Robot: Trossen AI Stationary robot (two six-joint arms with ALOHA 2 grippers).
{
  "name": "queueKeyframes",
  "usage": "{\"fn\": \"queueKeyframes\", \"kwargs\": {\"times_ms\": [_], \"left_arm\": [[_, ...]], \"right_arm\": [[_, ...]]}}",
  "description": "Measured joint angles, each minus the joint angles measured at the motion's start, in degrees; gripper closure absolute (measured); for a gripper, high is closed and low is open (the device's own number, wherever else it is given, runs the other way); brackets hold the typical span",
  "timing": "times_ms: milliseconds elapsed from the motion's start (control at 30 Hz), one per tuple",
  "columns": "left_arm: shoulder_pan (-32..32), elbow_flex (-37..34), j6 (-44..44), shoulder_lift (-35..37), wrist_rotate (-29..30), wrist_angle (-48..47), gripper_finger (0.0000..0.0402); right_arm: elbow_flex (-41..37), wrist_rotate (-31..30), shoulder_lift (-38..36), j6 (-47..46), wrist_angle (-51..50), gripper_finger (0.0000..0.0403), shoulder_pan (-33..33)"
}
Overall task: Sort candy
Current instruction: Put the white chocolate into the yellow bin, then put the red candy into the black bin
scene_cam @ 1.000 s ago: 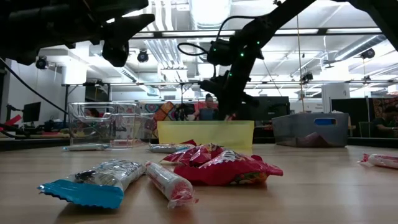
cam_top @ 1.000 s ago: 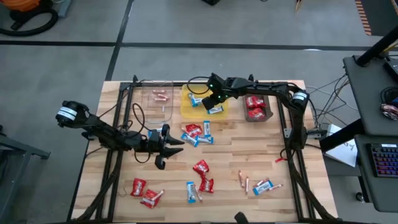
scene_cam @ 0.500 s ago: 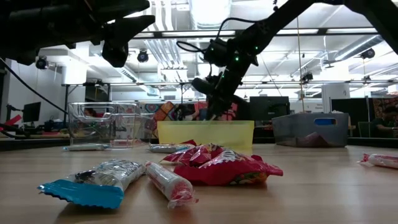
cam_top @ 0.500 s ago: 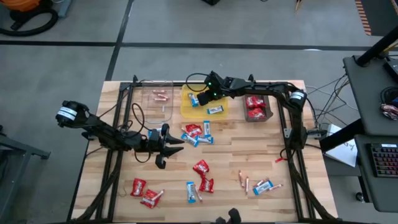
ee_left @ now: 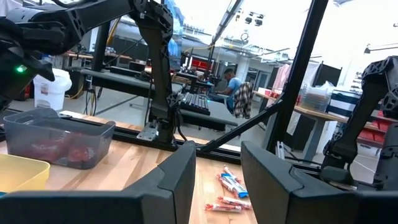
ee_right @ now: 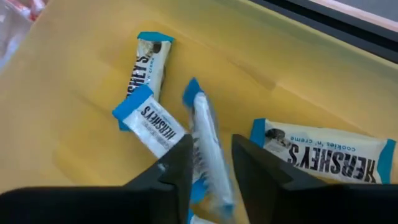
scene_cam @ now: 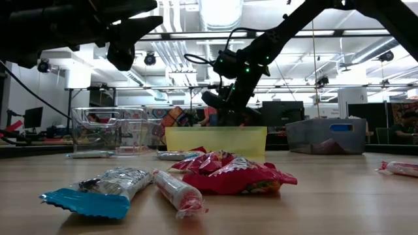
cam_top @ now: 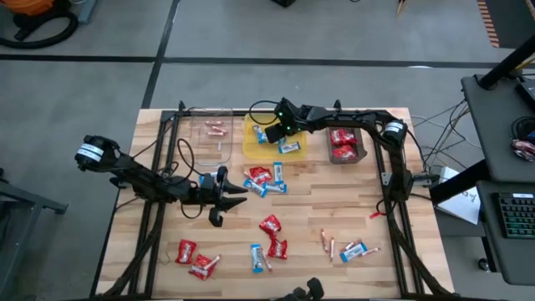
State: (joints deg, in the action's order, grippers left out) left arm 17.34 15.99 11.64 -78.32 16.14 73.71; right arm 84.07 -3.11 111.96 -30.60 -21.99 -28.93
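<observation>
Over the yellow tray [cam_top: 251, 144] at the desk's [cam_top: 334, 209] far side, the right gripper [cam_top: 276, 130] is held with its fingers parted around a blue-and-white bar [ee_right: 208, 149]; four more bars [ee_right: 152, 121] are seen lying in that tray. Near the desk's left-centre, the left gripper [cam_top: 219, 201] is held apart and empty, beside scattered candy [cam_top: 264, 181].

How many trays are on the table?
3, side by side along the far edge: the clear tray on the left, the yellow tray in the middle, the dark tray on the right.
</observation>
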Motion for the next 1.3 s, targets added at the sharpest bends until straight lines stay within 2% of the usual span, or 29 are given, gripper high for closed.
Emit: {"fn": "queueKeyframes", "kwargs": {"times_ms": [300,600,800,967,1133,1300], "left_arm": [[0.1,0.0,1.2,0.0,0.0,-0.3,0.0289],[0.4,0.9,4.3,0.0,-0.1,-8.0,0.0289],[1.4,4.4,3.9,0.0,-0.3,-16.9,0.0288],[2.0,8.4,2.3,0.0,-0.9,-29.4,0.0271],[3.1,12.3,-0.7,-0.1,-4.9,-38.7,0.0237],[5.1,15.3,-6.7,-0.1,-6.2,-46.9,0.0208]], "right_arm": [[0.0,0.1,-0.8,2.6,-2.5,0.0221,-0.5],[0.0,2.2,-8.0,8.9,-9.3,0.0208,3.3],[-0.3,2.1,-14.7,15.2,-15.5,0.0217,11.3],[-2.3,2.1,-20.1,17.6,-16.3,0.0220,20.6],[-6.2,1.6,-25.3,16.4,-16.4,0.0220,29.9],[-11.2,1.4,-29.4,10.2,-15.6,0.0220,37.4]]}}
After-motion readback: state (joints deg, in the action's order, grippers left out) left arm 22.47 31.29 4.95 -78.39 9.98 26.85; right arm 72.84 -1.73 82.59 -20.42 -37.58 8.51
